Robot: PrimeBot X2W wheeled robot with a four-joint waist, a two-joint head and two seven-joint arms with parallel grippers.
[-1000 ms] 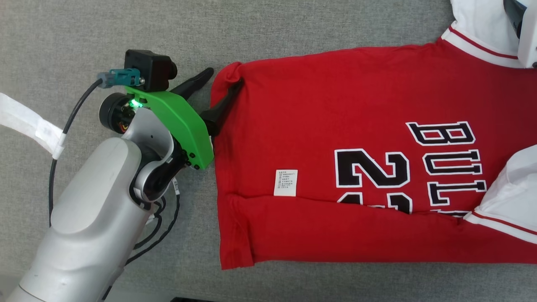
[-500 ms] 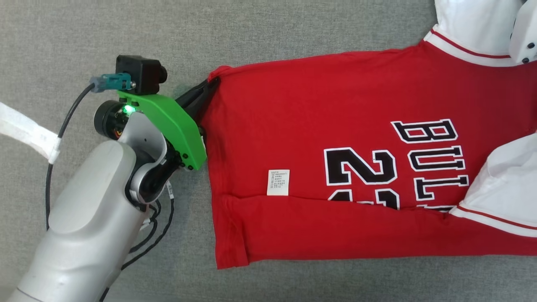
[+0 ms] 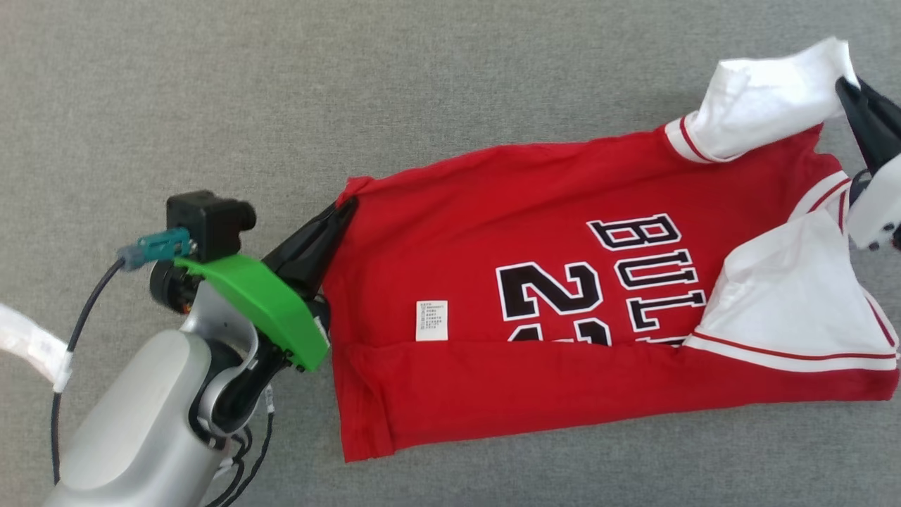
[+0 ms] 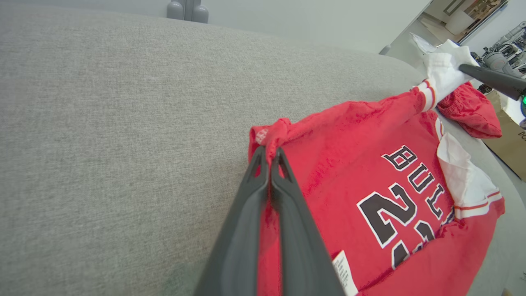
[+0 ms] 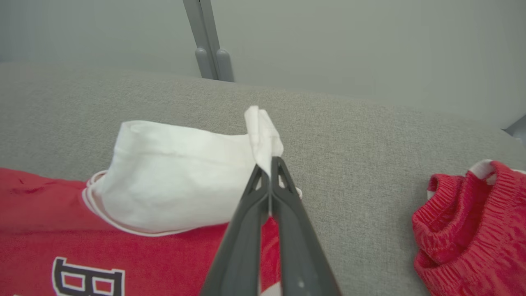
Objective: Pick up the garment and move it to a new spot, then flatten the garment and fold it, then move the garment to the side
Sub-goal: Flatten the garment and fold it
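Observation:
The garment (image 3: 535,331) is a red jersey with white sleeves and black "BULLS" lettering, spread across the grey fabric surface (image 3: 352,91), its near long edge folded over. My left gripper (image 3: 343,208) is shut on the jersey's far hem corner (image 4: 269,135), which bunches up between the fingertips. At the right edge my right gripper (image 3: 845,83) is shut on the tip of the far white sleeve (image 5: 181,176), lifting it off the surface. The other white sleeve (image 3: 788,303) lies flat on the red body.
A second red knit garment (image 5: 472,222) lies crumpled to the right of the jersey. A white care label (image 3: 431,320) sits near the jersey's hem end. A grey post (image 5: 209,41) stands beyond the surface's far edge. A cardboard box (image 4: 509,139) sits past the surface's right end.
The left gripper's fingers closed on the hem corner. The camera shifted, and the jersey's hem end now sits lower with the far sleeve raised in the right gripper.

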